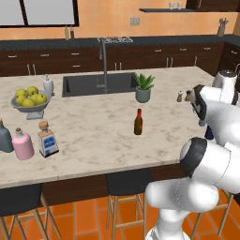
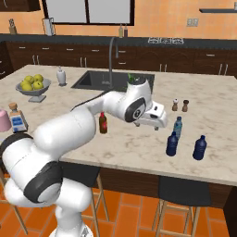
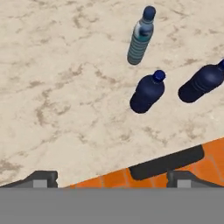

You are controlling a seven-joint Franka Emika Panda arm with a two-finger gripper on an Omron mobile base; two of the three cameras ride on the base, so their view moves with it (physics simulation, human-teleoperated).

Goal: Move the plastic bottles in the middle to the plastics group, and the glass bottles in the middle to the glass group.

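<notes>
The small dark navy bottle [image 3: 147, 92] [image 2: 171, 144] stands on the island counter near its front edge. Close by are the slim teal-blue bottle [image 3: 141, 37] [image 2: 177, 127] and the brighter blue bottle [image 3: 201, 83] [image 2: 199, 147]. My gripper [image 3: 113, 180] [image 2: 159, 124] hovers open and empty just left of these three, above the counter's front edge. The slim dark-brown bottle with a red cap [image 1: 138, 122] [image 2: 102, 123] stands mid-counter. The square clear bottle with a cork top [image 1: 47, 139] [image 2: 17, 118] stands at the left, beside the pink bottle [image 1: 22, 144] and the grey-blue bottle [image 1: 4, 137].
A potted plant [image 1: 143, 88] and a sink [image 1: 89, 84] sit behind the brown bottle. A bowl of fruit [image 1: 30, 101] and a white bottle [image 1: 48, 86] are at the back left. Two shakers [image 1: 183, 96] stand right of the plant. Stools [image 1: 126, 183] line the front edge.
</notes>
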